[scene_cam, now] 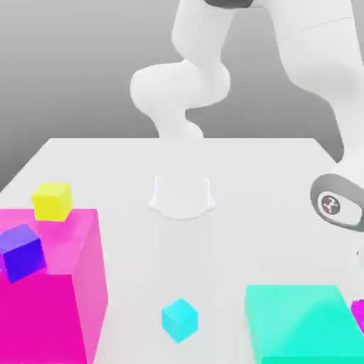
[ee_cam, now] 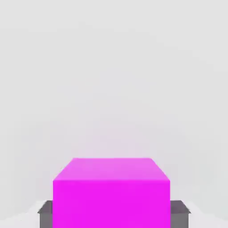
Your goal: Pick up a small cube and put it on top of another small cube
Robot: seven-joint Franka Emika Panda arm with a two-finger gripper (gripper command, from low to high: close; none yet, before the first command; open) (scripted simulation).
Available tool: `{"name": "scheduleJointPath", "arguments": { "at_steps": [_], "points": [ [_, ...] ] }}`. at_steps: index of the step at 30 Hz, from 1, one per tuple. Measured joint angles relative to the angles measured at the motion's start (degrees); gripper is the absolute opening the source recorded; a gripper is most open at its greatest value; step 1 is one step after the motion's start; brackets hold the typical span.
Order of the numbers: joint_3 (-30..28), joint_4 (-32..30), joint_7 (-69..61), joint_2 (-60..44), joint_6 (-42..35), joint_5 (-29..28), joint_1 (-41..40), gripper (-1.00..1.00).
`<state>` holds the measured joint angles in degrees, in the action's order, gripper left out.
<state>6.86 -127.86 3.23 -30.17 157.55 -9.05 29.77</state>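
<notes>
The small cube is bright magenta-pink and sits between my gripper's two grey fingers, which press against its two sides on the white table. In the exterior view a sliver of the same small cube shows at the right edge, below the arm's wrist. Other small cubes lie apart from it. A cyan one is on the table near the front, a yellow one is at the exterior view's left, and a blue-violet one rests on a large block.
A large magenta block fills the exterior view's front left. A large teal block stands right beside the held cube. The arm's white base sits at the back middle of the white table.
</notes>
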Motion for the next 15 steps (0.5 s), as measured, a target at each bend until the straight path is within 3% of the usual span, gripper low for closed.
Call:
{"name": "scheduleJointPath", "arguments": {
  "at_steps": [7,15],
  "points": [
    [1.14,-1.94,-1.84,8.81,-6.74,2.49,-2.00,-1.00],
    [-8.63,-4.98,-3.07,25.57,-19.30,4.64,-14.54,-1.00]
  ]
}}
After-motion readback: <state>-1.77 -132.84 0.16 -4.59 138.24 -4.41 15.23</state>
